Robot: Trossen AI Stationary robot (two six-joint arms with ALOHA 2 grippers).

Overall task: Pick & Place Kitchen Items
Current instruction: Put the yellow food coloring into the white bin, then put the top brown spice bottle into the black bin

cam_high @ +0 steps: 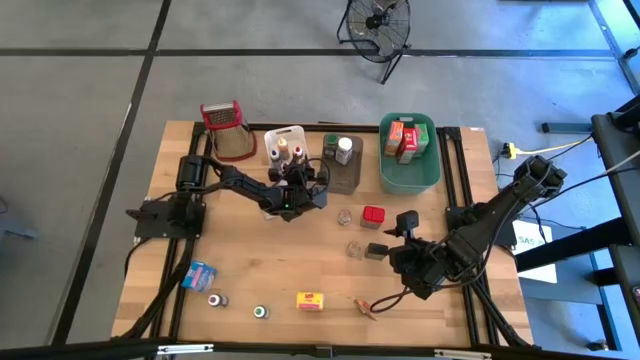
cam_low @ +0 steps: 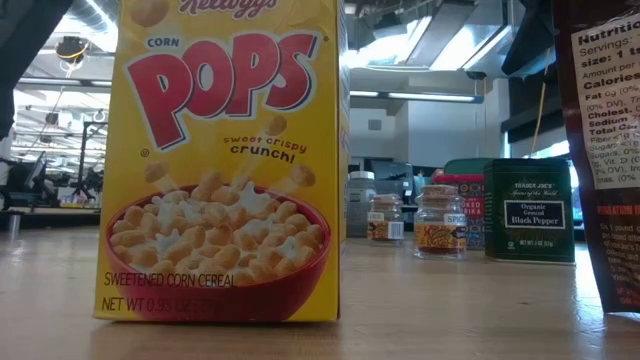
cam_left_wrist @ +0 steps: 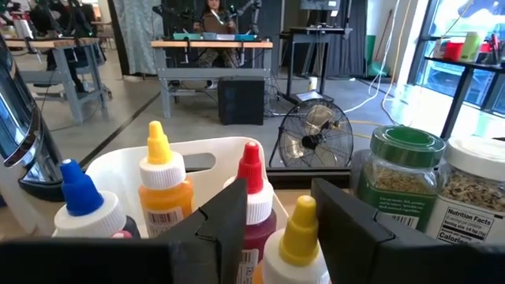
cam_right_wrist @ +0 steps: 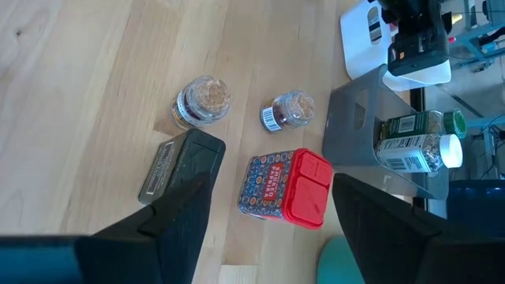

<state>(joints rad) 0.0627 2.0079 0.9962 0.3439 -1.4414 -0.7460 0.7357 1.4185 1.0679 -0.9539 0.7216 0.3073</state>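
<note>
My left gripper (cam_high: 297, 188) is at the near side of the white tub (cam_high: 285, 138), shut on a small yellow-capped bottle (cam_left_wrist: 298, 229). Blue-, orange- and red-capped bottles (cam_left_wrist: 162, 185) stand in that tub. My right gripper (cam_right_wrist: 268, 237) hovers open above the table's middle right (cam_high: 398, 240). Its fingers stand apart on either side of a red-lidded tin (cam_right_wrist: 284, 185) without touching it. A black pepper tin (cam_right_wrist: 170, 170) lies beside one finger. Two small glass spice jars (cam_right_wrist: 201, 102) stand beyond it. Only my right gripper shows in the low view. My left gripper has the yellow-capped bottle by its cap, between the two fingers (cam_left_wrist: 225, 217). The fingers come in roughly level from the table's near side. The bottle stands upright. The picture's lower edge cuts off the pads and the bottle's base.
A grey see-through tub (cam_high: 343, 165) holds green- and white-lidded jars. A green tub (cam_high: 410, 170) holds red and orange boxes. A mesh grater (cam_high: 225, 130) stands at the far left. A blue box (cam_high: 200, 273), two small jars (cam_high: 215, 298) and a yellow cereal box (cam_high: 312, 300) lie near the near edge.
</note>
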